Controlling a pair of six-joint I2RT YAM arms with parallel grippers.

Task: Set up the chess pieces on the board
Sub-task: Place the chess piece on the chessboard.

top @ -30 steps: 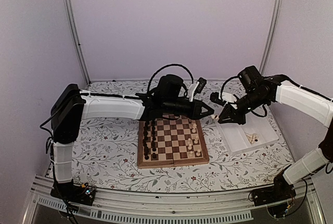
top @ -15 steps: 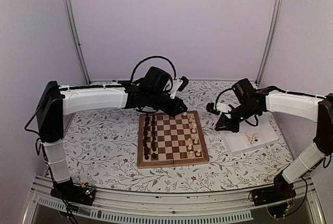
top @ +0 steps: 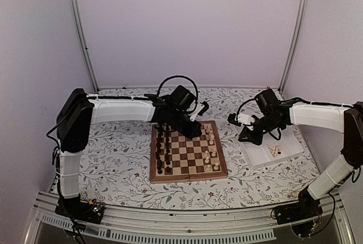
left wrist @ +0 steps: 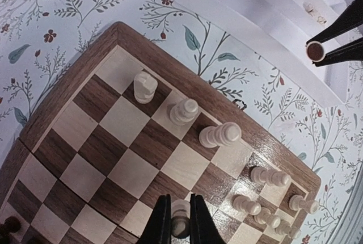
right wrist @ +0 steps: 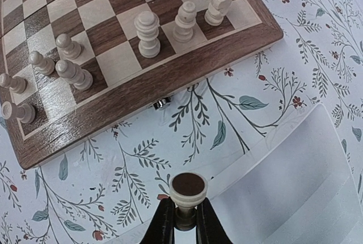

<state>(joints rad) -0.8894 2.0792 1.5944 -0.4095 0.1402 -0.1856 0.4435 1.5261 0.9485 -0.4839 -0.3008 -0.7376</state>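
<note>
The left fingers (left wrist: 163, 221) are closed on a pale piece (left wrist: 180, 221) over the far part of the board (top: 187, 175). The right fingers (right wrist: 164, 224) pinch a second pale piece (right wrist: 188, 190), its dark base showing, off the board's right side over the rim of the white tray (top: 261, 154) on the bench (top: 113, 159). More chess pieces (top: 211, 153) stand along the board's right edge, dark pieces (top: 163, 150) along its left

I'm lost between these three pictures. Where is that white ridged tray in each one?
Top external: white tray right of the board.
Left wrist: top right corner, beyond the board's corner.
Right wrist: lower right, across the floral cloth from the board.
Shared landmark: the board's brown rim nearest the tray.
</note>
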